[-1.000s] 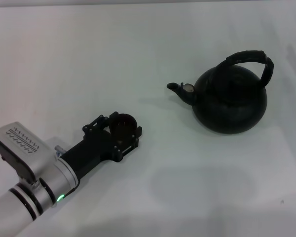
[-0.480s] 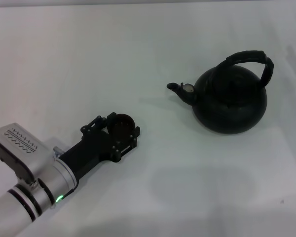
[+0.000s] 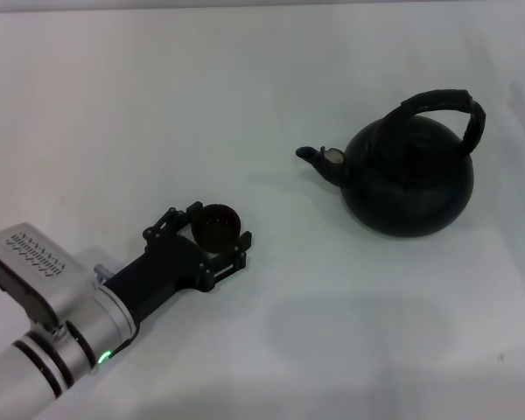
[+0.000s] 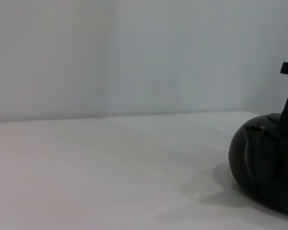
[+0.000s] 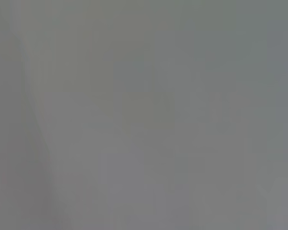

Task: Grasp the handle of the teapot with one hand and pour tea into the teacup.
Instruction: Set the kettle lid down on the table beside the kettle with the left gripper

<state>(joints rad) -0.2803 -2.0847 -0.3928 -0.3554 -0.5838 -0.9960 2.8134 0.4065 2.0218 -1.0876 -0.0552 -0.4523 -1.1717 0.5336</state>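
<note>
The large black teapot [image 3: 409, 179] stands on the white table at the right, its spout [image 3: 319, 160] pointing left and its ribbed arched handle [image 3: 451, 103] up over the top. Nothing touches it. The tiny dark teacup [image 3: 216, 225] stands upright left of centre. My left gripper [image 3: 220, 224] lies low on the table, open, with the cup between its fingertips. The left wrist view shows the teapot [image 4: 269, 167] at the far side, but not the cup. My right gripper is out of view, and its wrist view shows only plain grey.
The white table [image 3: 271, 79] runs wide around both objects. My left arm's silver forearm [image 3: 44, 289] reaches in from the lower left corner. A bare strip of table separates the cup and the spout.
My left gripper has slid back a little toward the lower left, so the cup now sits nearer its fingertips. The cup and the teapot have not moved.
</note>
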